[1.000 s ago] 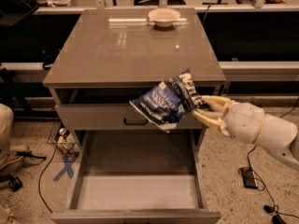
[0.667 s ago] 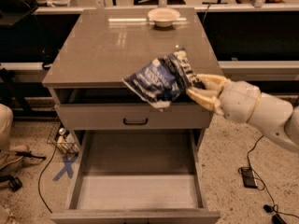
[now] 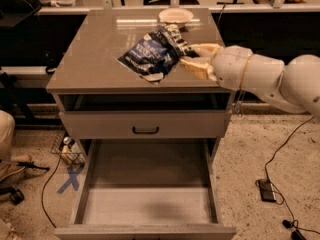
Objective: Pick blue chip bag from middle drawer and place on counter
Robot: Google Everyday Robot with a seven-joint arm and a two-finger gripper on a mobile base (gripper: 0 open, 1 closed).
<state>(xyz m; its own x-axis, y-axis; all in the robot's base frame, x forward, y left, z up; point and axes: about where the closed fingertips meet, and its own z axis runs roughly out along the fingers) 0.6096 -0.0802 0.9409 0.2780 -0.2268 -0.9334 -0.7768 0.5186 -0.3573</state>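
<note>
Our claw [image 3: 189, 58] grips the blue chip bag [image 3: 152, 54] over the bench [image 3: 90, 59].
We see cream fingers [image 3: 202, 48] clenched on the crinkly foil's right edge above the glossy grey-brown slab; round cream bowl [image 3: 176, 16] behind, boxy grey middle drawer [image 3: 150, 206] open below.

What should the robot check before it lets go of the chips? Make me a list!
1. Blue chip bag out of the middle drawer: ok, the drawer floor is bare.
2. Gripper holding the bag: ok, it is shut on the bag's right end, above the counter's right side.
3. Bag over the counter, not past the front edge: looks ok.
4. Bag already touching the counter: cannot tell.
5. Bowl out of the way: ok, it sits at the back of the counter, apart from the bag.
</note>
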